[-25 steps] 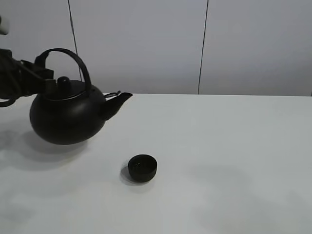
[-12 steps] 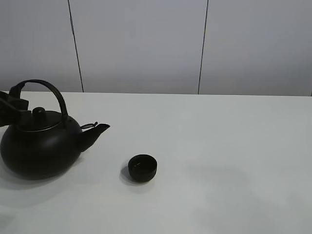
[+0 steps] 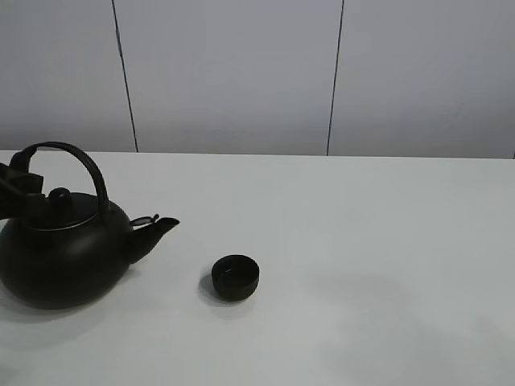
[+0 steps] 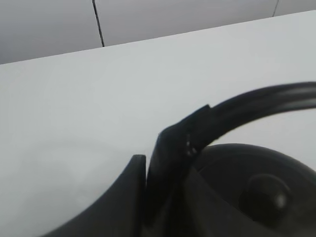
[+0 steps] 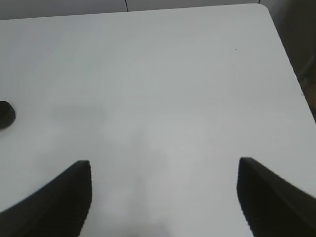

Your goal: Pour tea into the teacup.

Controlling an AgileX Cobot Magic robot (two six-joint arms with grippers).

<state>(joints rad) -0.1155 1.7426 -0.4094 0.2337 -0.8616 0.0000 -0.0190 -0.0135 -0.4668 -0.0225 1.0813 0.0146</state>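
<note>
The small black teacup stands upright on the white table, and its edge shows in the right wrist view. The big black kettle sits upright at the far left, seemingly resting on the table, with its spout pointing toward the cup and well short of it. My left gripper is shut on the kettle's arched handle, above the lid knob. My right gripper is open and empty over bare table, right of the cup. No tea stream is visible.
A grey panelled wall runs behind the table's far edge. The table's rounded far right corner shows in the right wrist view, with a dark drop beyond it.
The kettle, held by my left gripper, has moved left and down from a raised position near the cup to table level. The cup has not moved.
</note>
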